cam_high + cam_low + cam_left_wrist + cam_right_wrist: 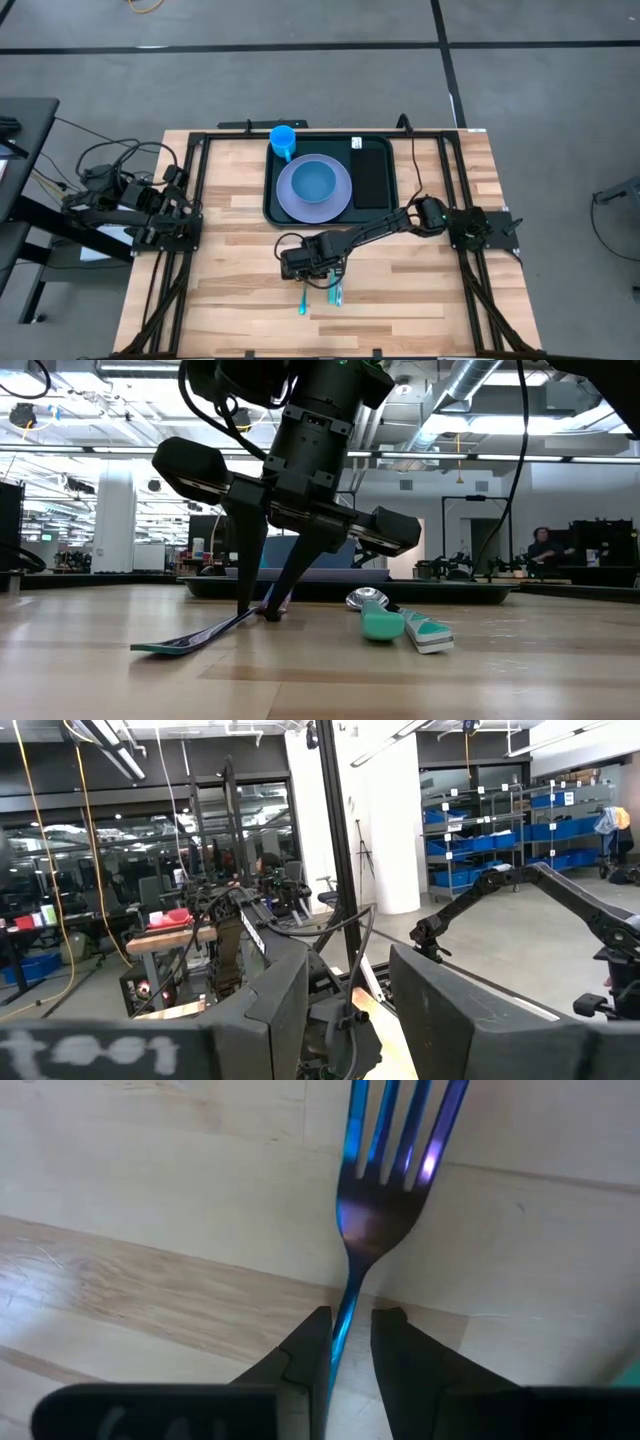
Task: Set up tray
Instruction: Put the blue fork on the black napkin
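A blue iridescent fork [375, 1220] lies on the wooden table near its front edge, tines toward the tray. My right gripper [312, 264] points down over it, closing on its handle [262, 612]. A teal-handled spoon [372, 612] and another teal utensil [428, 634] lie on the table beside the fork. The dark green tray [271, 205] at the back holds a lilac plate [296, 195] with a blue bowl [314, 183], a blue cup [283, 140] and a flat black rectangle [372, 175]. My left gripper [345, 1010] waits open at the left edge. My right gripper is closing on the fork's thin handle [347, 1312] just behind the head, between its two fingers [310, 1345]. The fingers come from above, slanting down, and stand across the handle. The fork's tine end [165, 646] rests on the table.
Bare wood lies between the tray and the utensils and to both sides. The spoon and the teal utensil [337, 292] lie close to the right of the fork. Black frame rails run along the table's left and right sides [190, 200].
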Available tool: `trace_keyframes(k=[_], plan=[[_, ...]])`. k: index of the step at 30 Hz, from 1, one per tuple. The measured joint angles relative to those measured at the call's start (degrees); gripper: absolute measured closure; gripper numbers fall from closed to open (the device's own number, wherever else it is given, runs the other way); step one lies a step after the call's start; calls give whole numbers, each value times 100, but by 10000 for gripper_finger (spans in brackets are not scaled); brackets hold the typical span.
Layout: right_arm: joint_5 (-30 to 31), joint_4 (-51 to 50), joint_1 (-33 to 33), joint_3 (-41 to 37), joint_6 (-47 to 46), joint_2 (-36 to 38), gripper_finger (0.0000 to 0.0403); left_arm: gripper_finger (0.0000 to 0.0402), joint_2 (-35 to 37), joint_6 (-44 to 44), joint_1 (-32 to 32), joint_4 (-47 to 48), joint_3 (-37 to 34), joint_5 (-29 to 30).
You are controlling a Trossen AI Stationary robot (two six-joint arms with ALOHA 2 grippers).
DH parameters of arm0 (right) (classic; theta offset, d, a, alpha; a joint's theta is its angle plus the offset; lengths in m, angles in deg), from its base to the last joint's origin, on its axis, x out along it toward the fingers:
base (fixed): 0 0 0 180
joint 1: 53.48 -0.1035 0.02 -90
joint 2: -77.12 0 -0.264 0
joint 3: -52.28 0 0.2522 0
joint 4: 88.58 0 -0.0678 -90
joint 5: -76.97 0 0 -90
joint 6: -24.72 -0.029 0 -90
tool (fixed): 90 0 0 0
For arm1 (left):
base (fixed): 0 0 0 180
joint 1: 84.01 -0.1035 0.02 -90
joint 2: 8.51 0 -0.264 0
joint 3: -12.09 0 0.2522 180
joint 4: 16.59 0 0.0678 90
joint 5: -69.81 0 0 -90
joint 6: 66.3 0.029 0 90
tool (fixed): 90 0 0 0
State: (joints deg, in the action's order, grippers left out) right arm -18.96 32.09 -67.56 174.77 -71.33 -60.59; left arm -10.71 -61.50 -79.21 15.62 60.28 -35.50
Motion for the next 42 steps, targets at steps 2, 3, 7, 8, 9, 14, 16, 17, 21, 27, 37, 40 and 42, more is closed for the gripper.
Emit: trace_keyframes(k=[2, 3, 7, 8, 9, 14, 16, 17, 21, 27, 37, 40, 42], plan=[[-4, -4, 14, 0, 0, 0, 333, 269, 0, 0, -1, 0, 0, 0], [-10, -6, 21, 0, 1, 0, 335, 269, 0, 0, 1, -1, 0, -2], [-15, -35, 32, 0, 4, 0, 347, 269, 0, 0, 0, -1, 0, -2], [-15, -42, 32, 0, 5, -1, 352, 269, 0, 0, -1, -1, 0, -1], [-15, -46, 32, -2, 7, 0, 357, 269, 0, 0, 0, -1, 0, -1], [-7, -72, 32, -4, 48, 0, 389, 269, 0, 0, -1, -1, 0, -2], [-2, -75, 32, -4, 50, 0, 396, 269, 0, 0, -1, -1, 0, -2], [-1, -76, 32, -4, 49, 0, 396, 269, 0, 0, -1, 0, 0, -2], [2, -74, 32, -4, 48, 0, 392, 269, 0, -2, -1, 1, 0, -2], [0, -179, 32, 219, 110, -21, 396, 269, 0, -2, 0, 1, 0, -4], [84, -1001, 47, 904, 213, -83, 399, 269, 0, -2, 0, 1, 0, -4], [56, -1257, 40, 1085, 262, -78, 399, 269, 0, -2, -1, 1, 0, -7], [43, -1474, 36, 1206, 309, -72, 400, 269, 0, -2, 0, 2, -1, -74]])
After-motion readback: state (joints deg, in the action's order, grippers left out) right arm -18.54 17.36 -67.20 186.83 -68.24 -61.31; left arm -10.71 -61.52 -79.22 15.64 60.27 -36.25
